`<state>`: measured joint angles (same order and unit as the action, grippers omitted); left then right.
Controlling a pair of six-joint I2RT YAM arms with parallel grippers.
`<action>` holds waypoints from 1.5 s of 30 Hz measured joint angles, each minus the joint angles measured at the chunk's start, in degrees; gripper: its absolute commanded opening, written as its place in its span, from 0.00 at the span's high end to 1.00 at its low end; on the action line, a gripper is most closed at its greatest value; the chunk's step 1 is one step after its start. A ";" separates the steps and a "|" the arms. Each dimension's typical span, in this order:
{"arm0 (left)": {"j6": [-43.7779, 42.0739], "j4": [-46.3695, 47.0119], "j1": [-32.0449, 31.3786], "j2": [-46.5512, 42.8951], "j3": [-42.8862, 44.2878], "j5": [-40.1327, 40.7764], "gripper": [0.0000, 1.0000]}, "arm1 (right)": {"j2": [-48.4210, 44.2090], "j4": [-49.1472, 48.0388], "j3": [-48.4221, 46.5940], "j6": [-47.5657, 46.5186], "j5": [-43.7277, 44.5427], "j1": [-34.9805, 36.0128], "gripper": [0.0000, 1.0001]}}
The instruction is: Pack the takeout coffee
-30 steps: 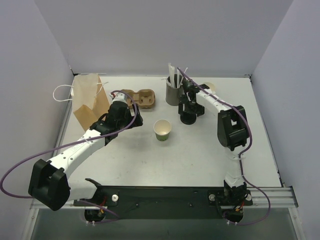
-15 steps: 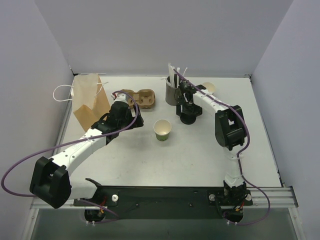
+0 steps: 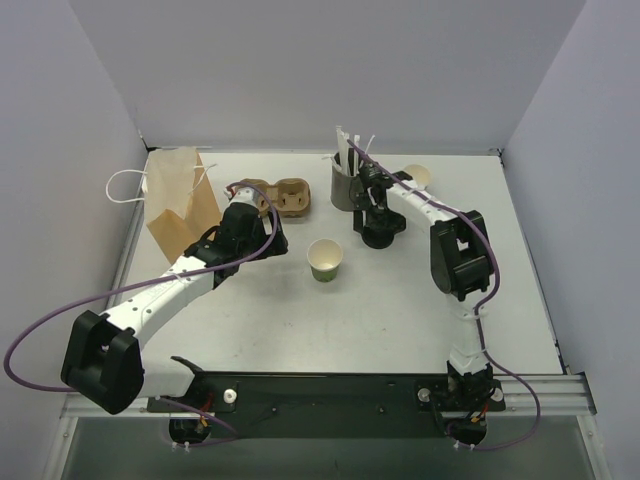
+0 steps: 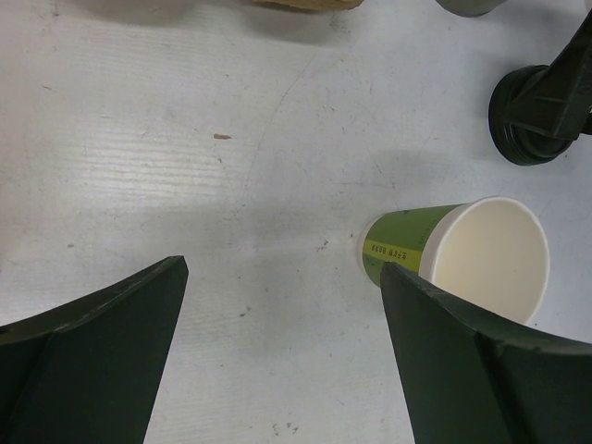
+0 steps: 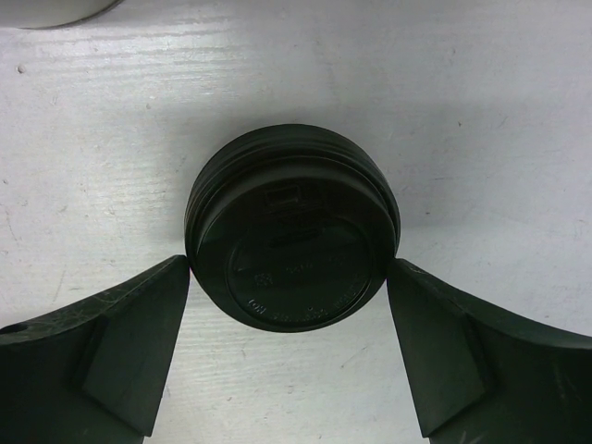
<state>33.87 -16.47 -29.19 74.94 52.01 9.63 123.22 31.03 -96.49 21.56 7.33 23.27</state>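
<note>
Two arms reach out over the white bench (image 3: 300, 330). The right tool (image 5: 288, 270) hangs directly above a stack of loose black lids, looking straight down on the round top lid. Its jaws are spread apart, one finger on each side of the lid with the tips close to the rim; I cannot tell whether they touch it. The low stack lies toward the back of the bench, just beside the grey straw holder (image 3: 346, 190) and on its near right.

The left tool (image 4: 282, 268) is also spread wide with nothing between its fingers, only bare bench below. Just off its right finger stands the lidless green cup (image 4: 481, 254), upright, its cream inside showing. That cup sits near the middle of the bench, to the front left of the black lids and apart from them.

A brown cardboard cup carrier (image 3: 283, 196) lies at the back, left of the straw holder. Farther left stands a brown paper bag (image 3: 178, 205) with white handles, next to the left arm's wrist.
</note>
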 measured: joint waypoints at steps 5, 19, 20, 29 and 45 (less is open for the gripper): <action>0.00 0.00 0.00 0.02 0.00 -0.13 0.03 | -1.40 -1.86 2.40 0.42 -0.11 -0.44 0.18; 0.02 0.04 0.00 0.35 0.00 -0.96 0.02 | -3.45 -3.04 5.51 1.07 -0.04 -1.60 0.12; 0.02 0.04 0.00 0.42 0.00 -0.98 0.03 | -3.67 -2.99 5.70 1.09 -0.04 -1.60 0.12; 0.00 0.15 0.00 1.07 0.00 -1.16 0.03 | -5.01 -2.97 5.97 1.11 -0.07 -1.60 0.10; 0.00 0.17 0.00 1.07 0.00 -1.38 0.03 | -6.32 -4.35 8.85 1.60 -0.74 -4.15 0.12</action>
<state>33.87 -16.29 -29.19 76.01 52.01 8.25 116.90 26.68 -87.64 23.16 6.59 19.11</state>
